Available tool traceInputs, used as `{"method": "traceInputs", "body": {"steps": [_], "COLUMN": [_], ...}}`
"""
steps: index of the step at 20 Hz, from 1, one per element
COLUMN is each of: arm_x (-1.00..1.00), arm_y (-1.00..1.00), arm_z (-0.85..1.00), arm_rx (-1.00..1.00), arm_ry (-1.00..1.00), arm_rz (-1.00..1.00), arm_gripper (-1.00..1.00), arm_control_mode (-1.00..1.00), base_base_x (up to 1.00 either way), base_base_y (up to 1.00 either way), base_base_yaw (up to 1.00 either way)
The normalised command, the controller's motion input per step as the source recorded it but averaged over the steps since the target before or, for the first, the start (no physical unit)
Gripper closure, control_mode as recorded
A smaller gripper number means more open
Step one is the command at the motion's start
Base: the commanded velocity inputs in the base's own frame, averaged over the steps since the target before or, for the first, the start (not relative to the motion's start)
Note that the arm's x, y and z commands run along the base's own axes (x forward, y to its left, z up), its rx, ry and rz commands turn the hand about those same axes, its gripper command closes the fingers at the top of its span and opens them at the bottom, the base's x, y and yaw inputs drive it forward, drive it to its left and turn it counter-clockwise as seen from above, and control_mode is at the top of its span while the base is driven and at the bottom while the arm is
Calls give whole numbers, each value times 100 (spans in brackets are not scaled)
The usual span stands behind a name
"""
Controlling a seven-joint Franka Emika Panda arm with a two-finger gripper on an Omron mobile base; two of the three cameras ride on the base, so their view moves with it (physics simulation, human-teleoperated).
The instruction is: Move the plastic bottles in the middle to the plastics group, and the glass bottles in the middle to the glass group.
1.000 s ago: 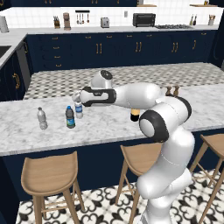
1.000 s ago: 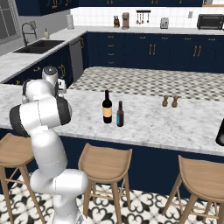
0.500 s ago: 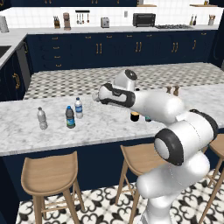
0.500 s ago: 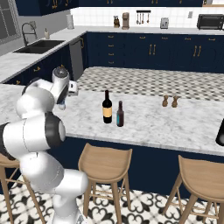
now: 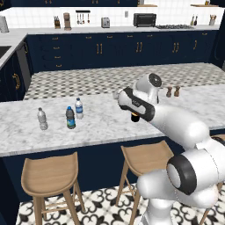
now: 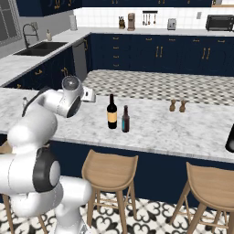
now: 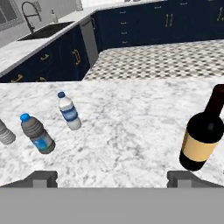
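Over the marble desk [image 5: 101, 125], end effector [image 7: 112, 177] hangs between the bottle groups, fingers spread wide, nothing between them.

Left end of desk, three small bottles close together but not touching: greyish unlabelled clear bottle [image 5: 42, 119], dark smoky bottle with blue-teal label and bluish cap [image 5: 70, 117], clear bottle with blue label and blue cap [image 5: 79, 108]. The smoky one stands between the two clear ones, nearer the front edge than the labelled one. Hand view shows the same row: smoky bottle at [image 7: 37, 134], labelled clear at [image 7: 69, 111], grey one cut by the frame edge at [image 7: 5, 132].

Middle of desk: black wine-style bottle with tan-yellow label [image 6: 112, 112], upright, slimmer brown long-necked bottle with teal label [image 6: 125, 119] just beside it, slightly nearer the front edge. In the hand view the wine bottle [image 7: 202, 139] sits off to one side of the fingers, well clear of them.

Farther along: two stubby brown bottles [image 6: 177, 106] side by side, well apart from the tall pair.
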Motion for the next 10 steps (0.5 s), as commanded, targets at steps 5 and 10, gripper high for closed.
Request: {"method": "traceInputs", "body": {"steps": [5, 10], "arm_x": [-20, -30], "arm_y": [-78, -75], "arm_z": [34, 37], "arm_rx": [0, 4], "arm_ry": [0, 15], "arm_rz": [-19, -26], "arm_gripper": [-100, -100], "arm_control_mode": [-100, -100], "base_base_x": [0, 0], "base_base_y": [0, 0], "base_base_yaw": [0, 0]}}
